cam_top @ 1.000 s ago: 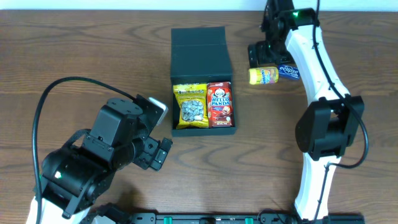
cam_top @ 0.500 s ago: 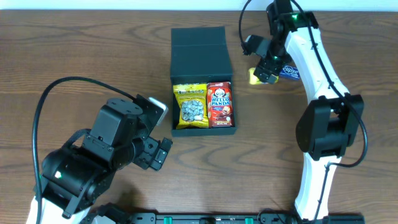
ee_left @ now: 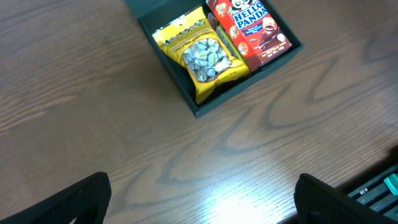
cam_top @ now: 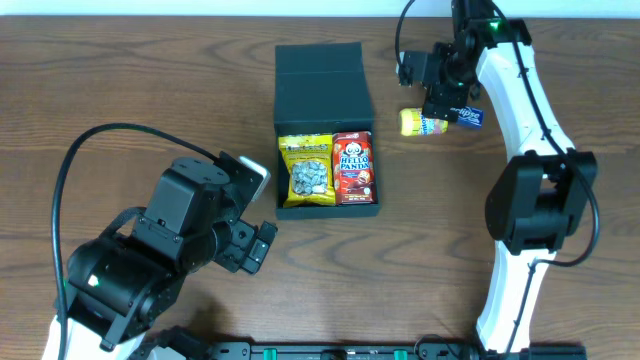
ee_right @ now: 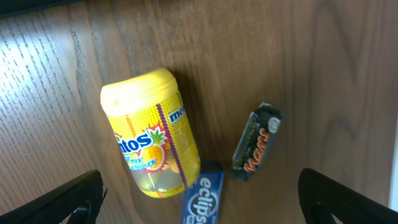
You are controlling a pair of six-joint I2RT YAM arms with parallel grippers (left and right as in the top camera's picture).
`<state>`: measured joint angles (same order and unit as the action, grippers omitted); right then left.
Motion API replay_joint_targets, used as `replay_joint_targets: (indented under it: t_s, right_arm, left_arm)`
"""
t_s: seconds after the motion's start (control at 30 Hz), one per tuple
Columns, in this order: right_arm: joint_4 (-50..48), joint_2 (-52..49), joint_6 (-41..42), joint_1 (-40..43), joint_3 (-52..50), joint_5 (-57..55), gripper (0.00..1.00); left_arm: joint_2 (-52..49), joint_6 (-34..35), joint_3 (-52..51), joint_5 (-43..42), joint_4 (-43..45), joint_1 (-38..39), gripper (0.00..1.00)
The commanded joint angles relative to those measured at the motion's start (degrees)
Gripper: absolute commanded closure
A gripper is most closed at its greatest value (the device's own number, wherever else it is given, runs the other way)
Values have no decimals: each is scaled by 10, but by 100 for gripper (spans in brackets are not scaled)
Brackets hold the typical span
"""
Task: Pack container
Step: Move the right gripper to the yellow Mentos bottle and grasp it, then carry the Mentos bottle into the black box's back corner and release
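Observation:
The black container (cam_top: 322,92) lies open at the table's middle back, its flap lid folded away. Inside sit a yellow seed packet (cam_top: 306,170) and a red Hello Panda box (cam_top: 353,167), both also in the left wrist view: the packet (ee_left: 202,56), the box (ee_left: 252,28). My left gripper (ee_left: 202,202) hangs open over bare wood in front of the container (ee_left: 205,109). My right gripper (ee_right: 202,208) is open above a yellow Mentos bottle (ee_right: 152,140), a blue Eclipse pack (ee_right: 200,198) and a Mars bar (ee_right: 257,141), holding nothing.
The Mentos bottle (cam_top: 422,123) and Eclipse pack (cam_top: 467,116) lie right of the container, under the right arm (cam_top: 510,90). The Mars bar is hidden there in the overhead view. The bulky left arm (cam_top: 160,250) and its cable fill the front left.
The right gripper has shifted a little to the right and turned over the loose snacks, uncovering more of the yellow bottle. The left arm and the container have not moved.

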<state>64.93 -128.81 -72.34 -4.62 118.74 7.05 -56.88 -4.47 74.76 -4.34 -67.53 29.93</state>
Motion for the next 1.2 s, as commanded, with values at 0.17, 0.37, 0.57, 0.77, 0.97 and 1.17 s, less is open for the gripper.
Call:
replay_joint_targets:
  t_s: [0.17, 0.37, 0.57, 0.77, 0.97, 1.17]
  right_arm:
    - [37, -54, -15, 4, -4, 31, 1]
    - [36, -70, -15, 5, -4, 39, 1]
    - [33, -101, -15, 5, -4, 39, 4]
    - [25, -113, -15, 5, -4, 39, 7]
    - [16, -127, -14, 5, -4, 26, 15]
    - [9, -129, -13, 4, -4, 22, 37]
  left_arm:
    - [0, 4, 7, -2, -2, -2, 5]
    - [0, 4, 7, -2, -2, -2, 5]
    - [0, 4, 7, -2, -2, -2, 5]
    - [0, 4, 7, -2, -2, -2, 5]
    - [0, 4, 7, -2, -2, -2, 5]
    - [0, 4, 7, -2, -2, -2, 5]
